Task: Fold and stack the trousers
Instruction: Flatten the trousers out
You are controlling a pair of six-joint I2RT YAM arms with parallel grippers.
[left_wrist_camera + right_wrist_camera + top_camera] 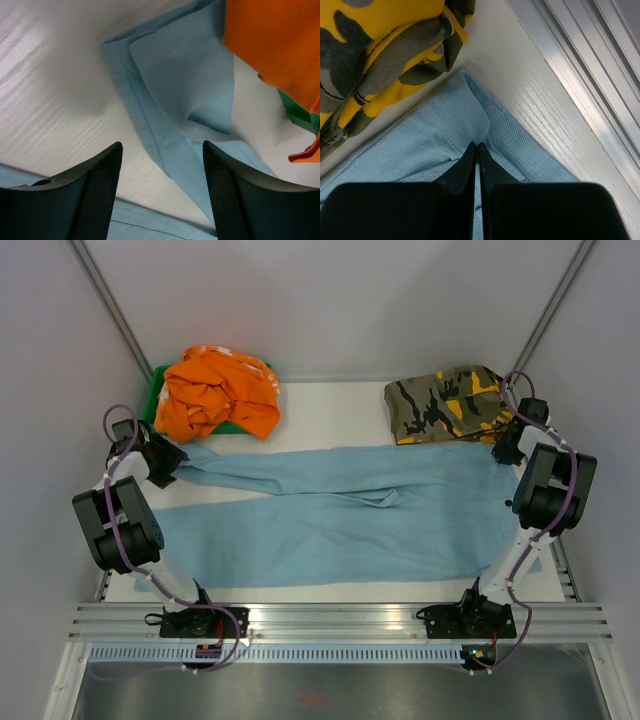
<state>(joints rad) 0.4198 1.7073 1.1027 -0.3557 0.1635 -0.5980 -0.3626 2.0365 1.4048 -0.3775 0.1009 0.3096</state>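
I'm looking down at a white desk (330, 410) boxed in by pale grey walls. The light blue trousers (340, 520) lie spread flat across the middle of the overhead view, stretching nearly from the left edge to the right edge of the desk, with some wrinkles near the centre.

At the upper left a crumpled orange garment (220, 390) sits on something green (158, 390), and its lower edge is close to the blue cloth. At the upper right a camouflage garment (445, 405) lies bunched just above the trousers.

My left tool (162, 147) hangs over the left end of the trousers with its fingers (100, 190) spread wide, a folded hem corner lying between them and not gripped.

My right tool (478, 149) is at the right end, close to the camouflage piece. Its fingers are pressed together on the blue cloth near the corner, and the fabric puckers at the tips.
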